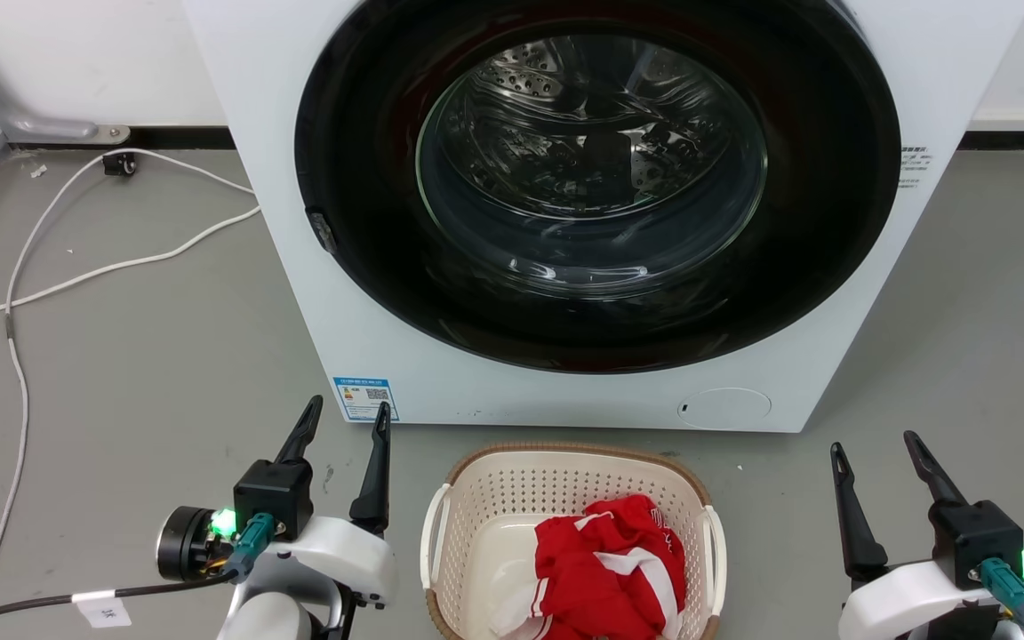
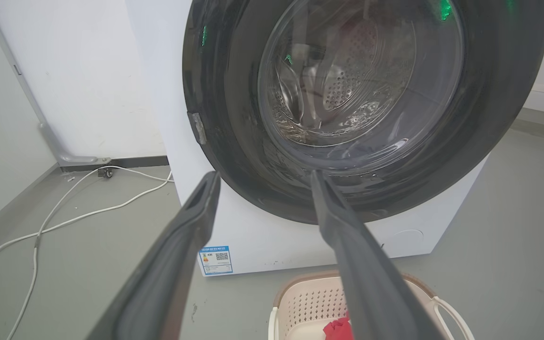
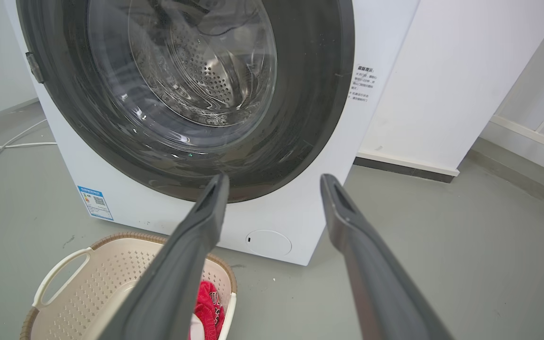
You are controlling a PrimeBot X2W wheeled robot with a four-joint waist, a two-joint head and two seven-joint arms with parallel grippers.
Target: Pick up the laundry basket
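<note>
The laundry basket [image 1: 512,484] sits on the grey floor just in front of the washer, cream with perforated walls, a brown woven-look rim and white side handles. A red and white garment [image 1: 610,569] lies inside it. My left gripper [image 1: 348,413] hovers open to the basket's left, fingers pointing toward the washer, holding nothing. My right gripper [image 1: 876,444] hovers open to the basket's right, also empty. The basket [image 2: 310,297] shows low in the left wrist view beneath the open left gripper [image 2: 265,177]. It appears as the basket [image 3: 92,274] at the lower left of the right wrist view, beside the open right gripper [image 3: 274,182].
A white front-loading washer [image 1: 299,222] with a shut round glass door [image 1: 592,169] stands directly behind the basket. White cables [image 1: 76,276] trail over the floor at the left. A white wall and dark baseboard [image 1: 174,138] run behind.
</note>
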